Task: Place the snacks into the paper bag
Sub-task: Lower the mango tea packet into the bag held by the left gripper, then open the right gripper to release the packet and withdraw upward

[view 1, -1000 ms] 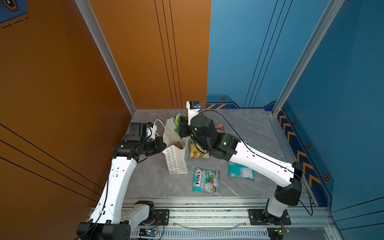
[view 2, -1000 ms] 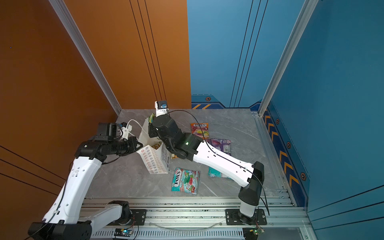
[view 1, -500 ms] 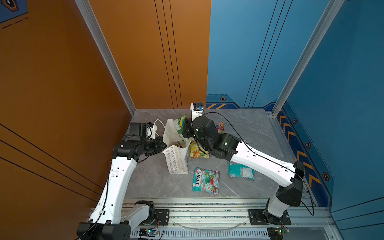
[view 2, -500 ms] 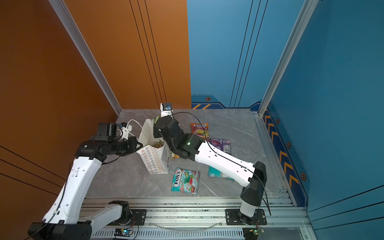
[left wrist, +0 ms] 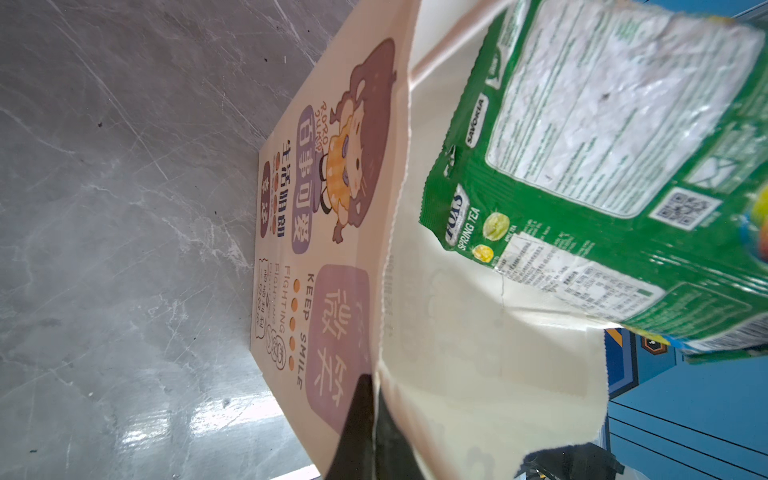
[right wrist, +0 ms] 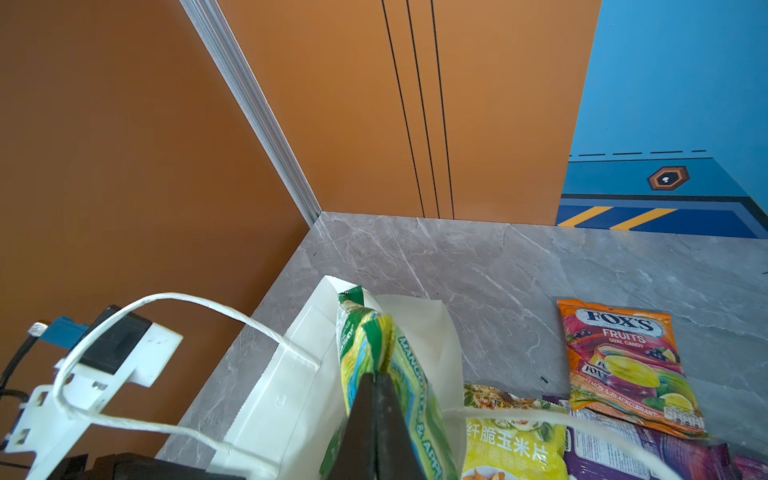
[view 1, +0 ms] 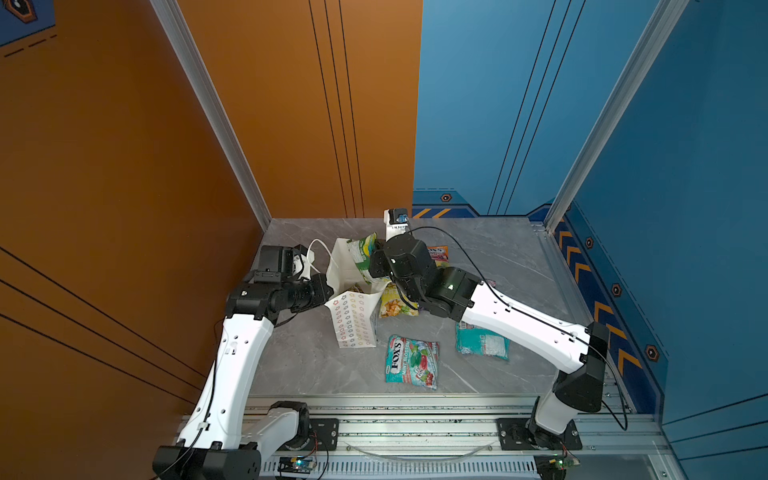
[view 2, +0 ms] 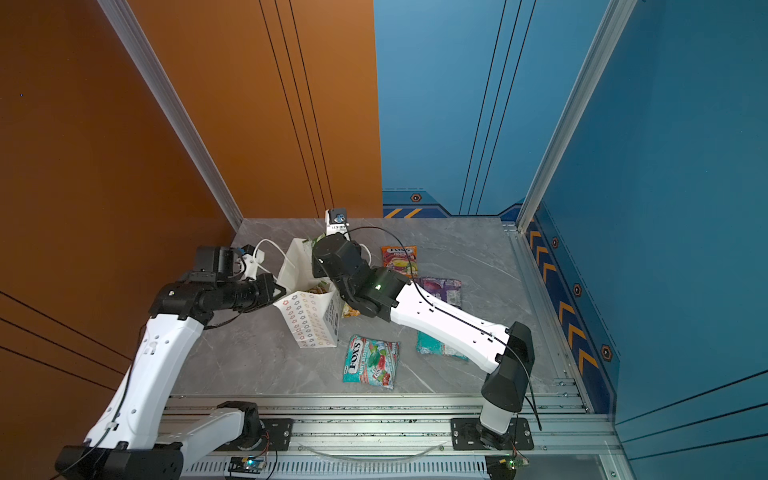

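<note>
The white paper bag [view 1: 353, 320] [view 2: 309, 322] stands open at the back left of the floor, its cartoon front [left wrist: 332, 187] facing the left wall. My left gripper [left wrist: 374, 386] [view 1: 328, 291] is shut on the bag's rim. Over the bag's mouth my right gripper [right wrist: 376, 376] is shut on a green snack packet [right wrist: 399, 365] [left wrist: 602, 166] [view 1: 362, 253], which hangs upright and partly inside the opening. Loose snacks lie on the floor: a teal-and-red FOX'S packet [view 1: 411, 361], a teal one [view 1: 482, 345], a yellow one [right wrist: 511, 436], an orange one [view 2: 400, 259] and a purple one [view 2: 442, 289].
The orange wall stands close behind and left of the bag, the blue wall to the right. One white cord handle [right wrist: 166, 299] arches over the left wrist camera mount. My right arm [view 1: 519, 320] stretches above the yellow and teal packets. A metal rail [view 1: 415, 415] bounds the front.
My right gripper has shifted slightly to the right with the green packet, staying over the bag's mouth. The left arm and the bag have not moved.
</note>
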Robot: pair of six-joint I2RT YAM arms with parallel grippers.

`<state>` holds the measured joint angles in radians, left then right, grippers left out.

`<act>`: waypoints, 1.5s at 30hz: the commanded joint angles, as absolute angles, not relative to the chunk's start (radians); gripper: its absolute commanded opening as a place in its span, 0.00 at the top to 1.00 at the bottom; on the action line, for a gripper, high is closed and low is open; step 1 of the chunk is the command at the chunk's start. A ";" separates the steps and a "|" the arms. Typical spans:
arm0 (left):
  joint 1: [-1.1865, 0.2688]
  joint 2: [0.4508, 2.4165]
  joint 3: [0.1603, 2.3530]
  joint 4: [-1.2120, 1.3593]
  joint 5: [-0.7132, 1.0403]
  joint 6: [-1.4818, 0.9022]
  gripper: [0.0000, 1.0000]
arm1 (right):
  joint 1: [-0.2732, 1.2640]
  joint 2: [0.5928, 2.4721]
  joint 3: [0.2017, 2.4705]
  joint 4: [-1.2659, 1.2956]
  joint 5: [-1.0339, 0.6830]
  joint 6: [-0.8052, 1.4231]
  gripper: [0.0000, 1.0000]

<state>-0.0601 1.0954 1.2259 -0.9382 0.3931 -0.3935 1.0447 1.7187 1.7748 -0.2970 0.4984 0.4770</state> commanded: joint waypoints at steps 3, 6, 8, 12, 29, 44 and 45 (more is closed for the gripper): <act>-0.064 1.081 1.210 -0.936 0.384 -0.386 0.95 | 1.041 1.722 1.790 -0.312 0.488 0.498 1.00; -0.064 1.083 1.212 -0.937 0.387 -0.386 0.95 | 1.046 1.724 1.790 -0.319 0.484 0.499 1.00; -0.064 1.084 1.212 -0.937 0.388 -0.385 0.95 | 1.048 1.723 1.790 -0.326 0.475 0.500 1.00; -0.064 1.084 1.213 -0.938 0.388 -0.383 0.95 | 1.057 1.737 1.829 -0.354 0.449 0.511 1.00; -0.067 1.080 1.206 -0.930 0.396 -0.382 0.95 | 1.095 1.909 2.015 -0.391 0.395 0.559 1.00; -0.067 1.076 1.205 -0.927 0.402 -0.380 0.95 | 1.059 2.036 2.167 -0.384 0.230 0.667 0.97; -0.067 1.075 1.206 -0.927 0.401 -0.382 0.95 | 1.053 2.039 2.168 -0.380 0.219 0.675 0.97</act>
